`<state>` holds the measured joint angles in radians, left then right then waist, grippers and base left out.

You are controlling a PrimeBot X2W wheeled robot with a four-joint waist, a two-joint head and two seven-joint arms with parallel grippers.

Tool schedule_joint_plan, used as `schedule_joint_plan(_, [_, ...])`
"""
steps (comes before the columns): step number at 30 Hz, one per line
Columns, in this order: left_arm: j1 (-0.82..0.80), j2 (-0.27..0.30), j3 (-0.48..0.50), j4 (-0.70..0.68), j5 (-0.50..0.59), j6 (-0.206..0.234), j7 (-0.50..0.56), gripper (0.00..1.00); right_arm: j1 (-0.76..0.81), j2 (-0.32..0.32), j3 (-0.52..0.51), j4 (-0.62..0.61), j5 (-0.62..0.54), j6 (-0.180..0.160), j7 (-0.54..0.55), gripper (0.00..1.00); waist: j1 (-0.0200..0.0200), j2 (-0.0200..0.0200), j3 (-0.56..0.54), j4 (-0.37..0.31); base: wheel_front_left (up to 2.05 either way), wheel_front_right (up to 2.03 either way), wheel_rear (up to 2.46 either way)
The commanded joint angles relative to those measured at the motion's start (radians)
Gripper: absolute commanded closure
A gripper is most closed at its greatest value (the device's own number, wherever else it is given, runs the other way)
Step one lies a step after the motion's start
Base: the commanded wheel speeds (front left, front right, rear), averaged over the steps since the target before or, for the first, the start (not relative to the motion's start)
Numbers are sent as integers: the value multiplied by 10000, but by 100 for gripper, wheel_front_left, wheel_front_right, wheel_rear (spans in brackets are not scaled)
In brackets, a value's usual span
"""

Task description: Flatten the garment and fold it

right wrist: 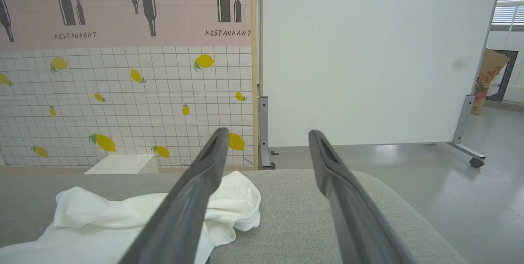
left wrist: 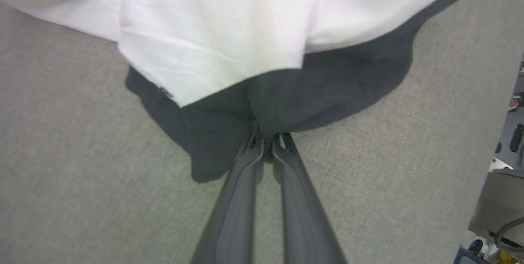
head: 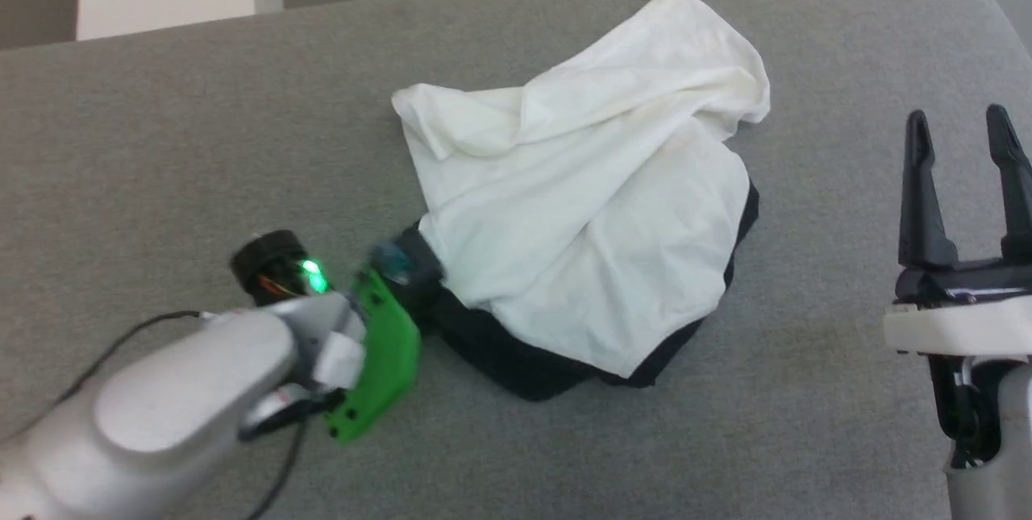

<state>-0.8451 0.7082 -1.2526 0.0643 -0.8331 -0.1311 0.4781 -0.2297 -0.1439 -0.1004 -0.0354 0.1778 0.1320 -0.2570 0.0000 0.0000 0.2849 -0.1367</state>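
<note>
The garment lies crumpled in a heap on the grey surface, white cloth on top and black cloth showing along its near edge. My left gripper reaches in from the lower left and meets that black edge. In the left wrist view my left gripper has its fingers pressed together on a pinch of black cloth of the garment. My right gripper hovers at the far right, open, well apart from the cloth. Through the right gripper the garment lies low at the left.
The grey padded surface has a rounded far right corner. Beyond it stand a white box, a lemon-patterned wall and a white wheeled partition.
</note>
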Motion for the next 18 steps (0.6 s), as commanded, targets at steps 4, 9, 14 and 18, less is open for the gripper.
schedule_joint_plan(4, [148, 1254, 769, -283, -174, 290, -1033, 100, 526, 32, -350, -28, -30, -13, -47, 0, 0, 0, -679, 779, 0, 0, 0])
schedule_joint_plan(9, [409, 2524, 1275, -437, -251, 1131, -1318, 100, 774, 88, -426, -24, -74, -13, -47, 0, 0, 0, -754, 1043, 0, 0, 0])
schedule_joint_plan(14, [1019, 2712, 1257, 879, -651, 1381, -1553, 100, 733, 98, -236, 125, -191, -13, -47, 0, 0, 0, -618, 1043, 0, 0, 0])
schedule_joint_plan(18, [1354, 2240, 1118, 2604, -829, 1474, -1653, 100, 649, 33, 40, 332, -342, -13, -47, 0, 0, 0, -486, 932, 0, 0, 0])
